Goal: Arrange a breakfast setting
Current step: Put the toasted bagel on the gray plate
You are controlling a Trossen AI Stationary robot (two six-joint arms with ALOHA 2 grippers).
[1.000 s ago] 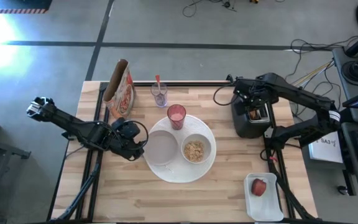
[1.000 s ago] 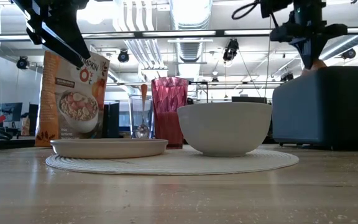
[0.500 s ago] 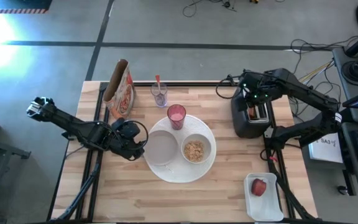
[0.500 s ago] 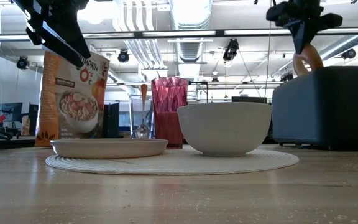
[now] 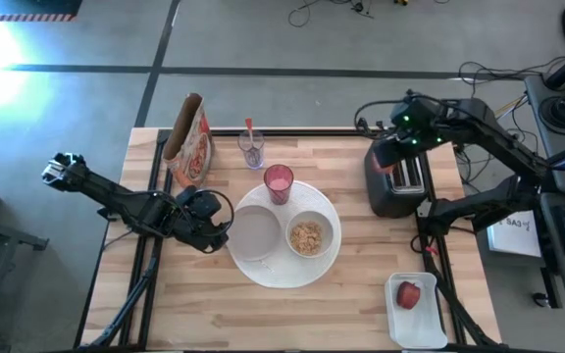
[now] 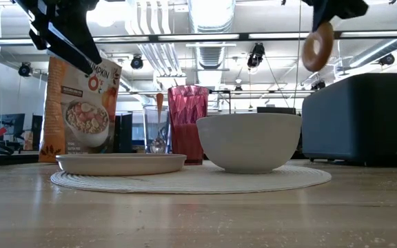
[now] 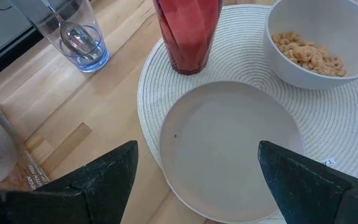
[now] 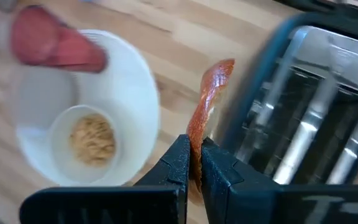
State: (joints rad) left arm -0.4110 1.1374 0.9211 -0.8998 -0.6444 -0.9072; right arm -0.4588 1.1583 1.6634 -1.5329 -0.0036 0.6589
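Bagel (image 8: 211,93) pinched between right gripper (image 8: 194,163) fingers, above black toaster (image 8: 303,118)

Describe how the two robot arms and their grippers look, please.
Both arms are dark, slim and jointed. The right arm shows small green lights near its wrist and a black cable loop. The left gripper has two broad, matte black fingers; the right gripper has similar black fingers.

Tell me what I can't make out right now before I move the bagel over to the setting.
- Toaster slots: contents unclear, wrist view blurred.
- Apple: seen only from above, small.
- Cereal bowl contents: wall hides them in low view.
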